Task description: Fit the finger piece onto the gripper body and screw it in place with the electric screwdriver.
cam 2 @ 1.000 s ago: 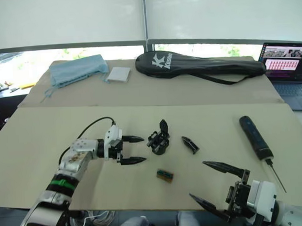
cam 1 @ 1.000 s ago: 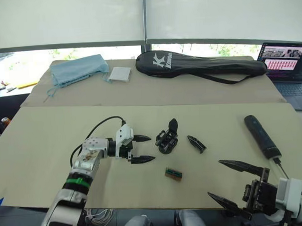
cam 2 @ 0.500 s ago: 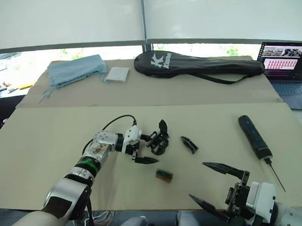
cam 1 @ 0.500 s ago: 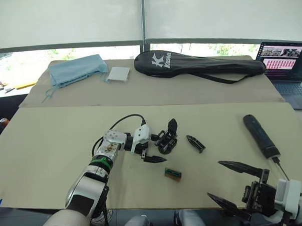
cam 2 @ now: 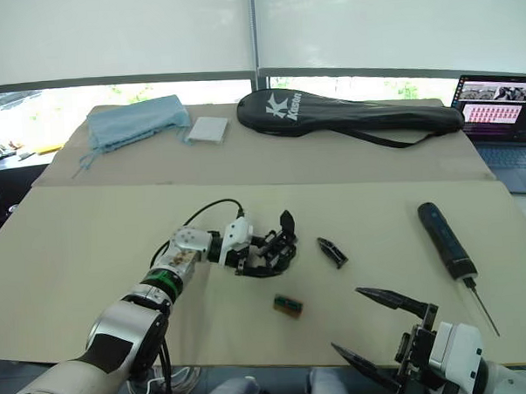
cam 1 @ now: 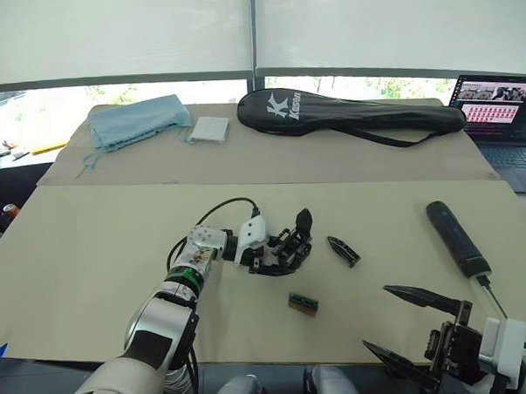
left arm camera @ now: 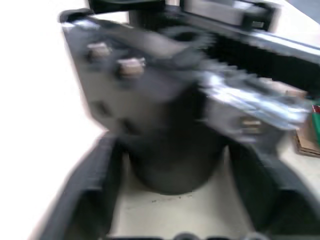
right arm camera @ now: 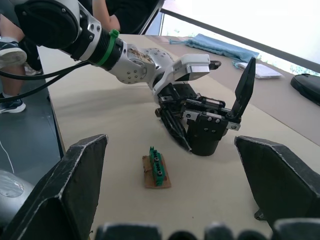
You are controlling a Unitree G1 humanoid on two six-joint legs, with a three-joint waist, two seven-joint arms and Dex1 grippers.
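The gripper body [cam 1: 291, 245] sits on the surface [cam 1: 91, 248] between the left gripper's [cam 1: 279, 258] fingers, which straddle its base at a wide spread; whether they press on it cannot be told. The finger piece [cam 1: 343, 250] lies just beyond those fingertips. The electric screwdriver [cam 1: 457, 241] lies ahead of the right gripper [cam 1: 404, 326], whose fingers gape wide, holding nothing.
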